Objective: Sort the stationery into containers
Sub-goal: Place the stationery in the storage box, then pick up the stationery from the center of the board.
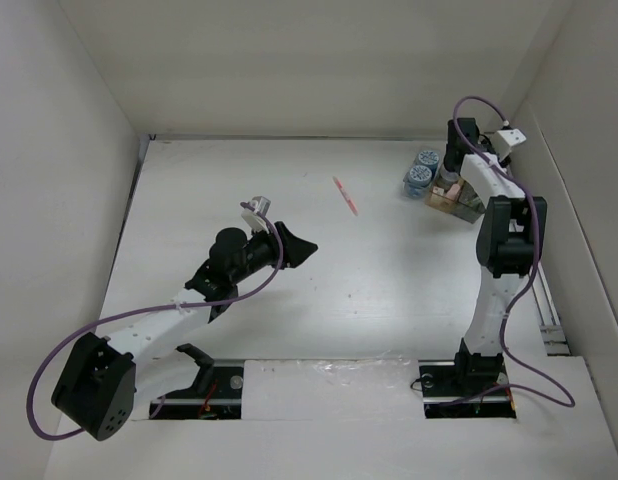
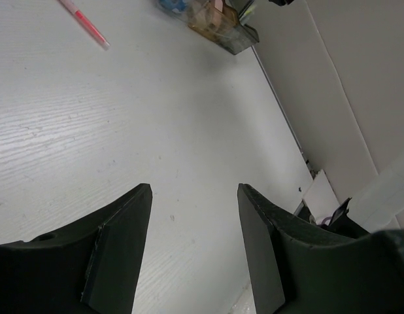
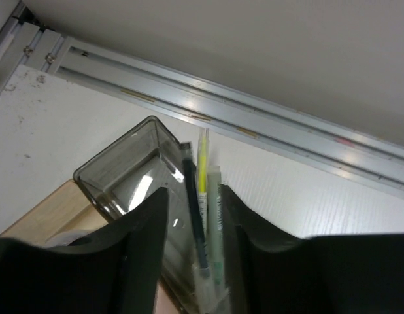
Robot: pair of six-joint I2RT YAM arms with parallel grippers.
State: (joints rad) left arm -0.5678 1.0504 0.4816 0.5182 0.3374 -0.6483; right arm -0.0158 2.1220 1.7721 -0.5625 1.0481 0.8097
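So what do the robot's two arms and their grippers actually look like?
They look alike. The left arm and right arm each have white links between bulky black joint housings. A thin purple cable loops loosely along each: the left cable and the right cable. The left gripper and right gripper have two dark, flat, wedge-shaped fingers. No markings are visible.

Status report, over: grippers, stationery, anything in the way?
Left gripper open, empty. Right gripper parted around upright pens at the bins. Pink-red pen lies loose, nothing blocking it.
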